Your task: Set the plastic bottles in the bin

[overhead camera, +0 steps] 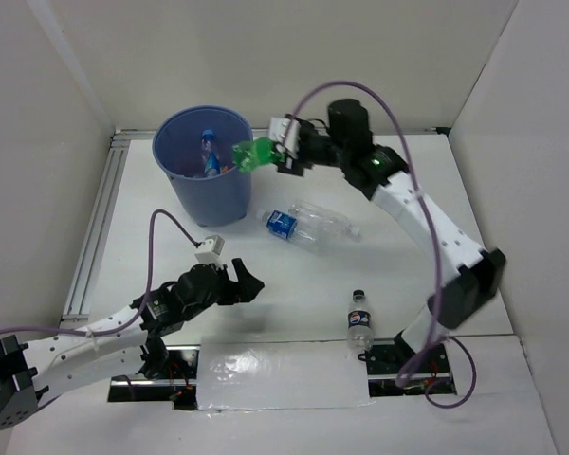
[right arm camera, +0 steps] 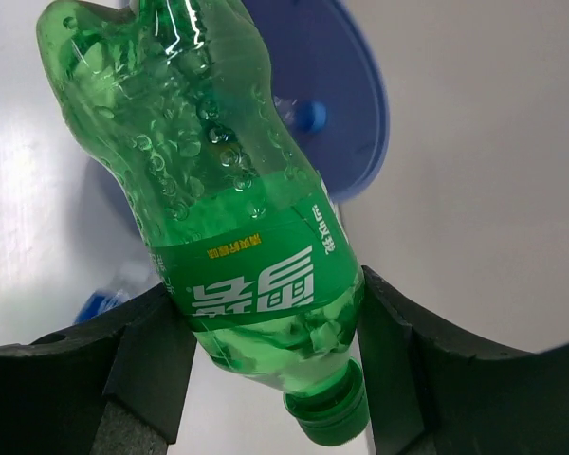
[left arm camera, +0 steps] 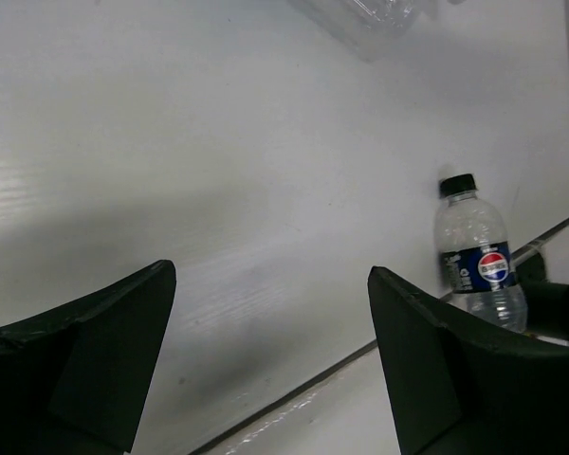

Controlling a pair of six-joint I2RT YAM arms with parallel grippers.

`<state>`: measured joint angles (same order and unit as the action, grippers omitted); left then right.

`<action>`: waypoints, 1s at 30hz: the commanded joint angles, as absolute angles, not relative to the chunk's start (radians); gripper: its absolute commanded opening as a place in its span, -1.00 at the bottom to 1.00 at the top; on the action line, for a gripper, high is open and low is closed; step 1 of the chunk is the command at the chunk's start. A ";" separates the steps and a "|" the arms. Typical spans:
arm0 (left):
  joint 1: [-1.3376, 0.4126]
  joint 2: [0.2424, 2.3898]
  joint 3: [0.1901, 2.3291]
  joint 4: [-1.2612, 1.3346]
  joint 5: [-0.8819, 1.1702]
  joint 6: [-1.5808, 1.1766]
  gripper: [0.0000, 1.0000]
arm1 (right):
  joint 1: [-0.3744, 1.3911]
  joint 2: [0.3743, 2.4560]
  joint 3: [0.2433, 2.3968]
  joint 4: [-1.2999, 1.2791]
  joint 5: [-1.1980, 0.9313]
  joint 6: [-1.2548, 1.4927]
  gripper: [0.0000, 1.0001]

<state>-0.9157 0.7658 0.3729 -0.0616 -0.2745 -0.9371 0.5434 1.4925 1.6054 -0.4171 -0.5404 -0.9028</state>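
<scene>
While the right gripper point(right arm camera: 268, 303) clamps the green bottle point(right arm camera: 237, 218) at its label, near the capped end, with both fingers pressed against its sides and the cap pointing back toward the wrist camera, the bottle hangs at the right rim of the bin point(overhead camera: 201, 194), its base reaching over the edge of the opening. Inside the bin lies at least one blue-capped bottle point(overhead camera: 209, 150), with a bit of orange beside it that is too small to identify. On the surface point(overhead camera: 303, 284) right of the bin, a clear blue-labelled bottle point(overhead camera: 313, 226) lies on its side, and a small cola bottle point(overhead camera: 359, 322) lies on its side near the front edge, close to the right arm's base. The left gripper point(left arm camera: 270, 275) hovers low over the surface in front of the bin, its fingers spread wide with nothing between them.
</scene>
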 commanded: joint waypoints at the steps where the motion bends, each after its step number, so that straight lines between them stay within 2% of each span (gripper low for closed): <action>1: -0.931 0.782 0.362 0.075 -0.259 -1.116 0.89 | 0.617 1.728 1.819 -0.311 -0.427 -0.871 -0.55; 4: -0.940 0.791 0.362 0.095 -0.302 -1.184 0.92 | 0.664 1.913 2.058 -0.371 -0.405 -0.907 -0.49; 7: -0.949 0.824 0.380 0.130 -0.311 -1.184 0.92 | 0.696 2.032 2.270 -0.417 -0.381 -0.919 -0.21; 8: -0.950 0.836 0.396 0.130 -0.311 -1.172 0.92 | 0.707 2.093 2.351 -0.454 -0.380 -0.919 0.26; 10: -0.950 0.857 0.412 0.121 -0.311 -1.158 0.92 | 0.721 2.126 2.375 -0.466 -0.367 -0.901 0.59; 13: -0.959 0.877 0.425 0.112 -0.301 -1.134 0.92 | 0.721 2.091 2.317 -0.407 -0.348 -0.821 0.97; 17: -0.959 0.899 0.434 0.112 -0.301 -1.100 0.94 | 0.664 1.988 2.234 -0.353 -0.357 -0.694 0.99; 20: -0.959 0.934 0.457 0.112 -0.310 -1.080 0.94 | 0.576 1.899 2.149 -0.389 -0.402 -0.588 0.83; 21: -0.959 0.945 0.471 0.112 -0.310 -1.069 0.94 | 0.546 1.849 2.110 -0.406 -0.419 -0.572 0.52; 24: -0.959 1.000 0.498 0.152 -0.299 -1.026 0.87 | 0.431 1.764 1.938 -0.463 -0.469 -0.554 -0.13; 25: -0.959 1.021 0.514 0.162 -0.299 -1.011 0.81 | 0.404 1.753 1.899 -0.489 -0.480 -0.542 -0.41; 26: -0.959 1.046 0.535 0.163 -0.279 -0.974 0.54 | 0.381 1.753 1.834 -0.515 -0.480 -0.541 -0.45; 27: -0.968 1.102 0.585 0.163 -0.267 -0.954 0.37 | 0.338 1.744 1.810 -0.585 -0.480 -0.541 -0.41; 28: -0.968 1.133 0.615 0.146 -0.234 -0.893 0.17 | 0.316 1.753 1.790 -0.627 -0.514 -0.570 -0.24; 29: -0.977 1.164 0.668 0.161 -0.198 -0.847 -0.11 | 0.281 1.753 1.755 -0.658 -0.514 -0.571 0.34; 30: -0.989 1.199 0.701 0.161 -0.151 -0.794 -0.11 | 0.262 1.767 1.741 -0.695 -0.514 -0.545 0.60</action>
<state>-0.9630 1.1397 0.5854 0.0883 -0.2501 -0.9627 0.2882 1.7439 1.8084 -0.5171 -0.4614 -0.5743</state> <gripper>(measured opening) 0.469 0.696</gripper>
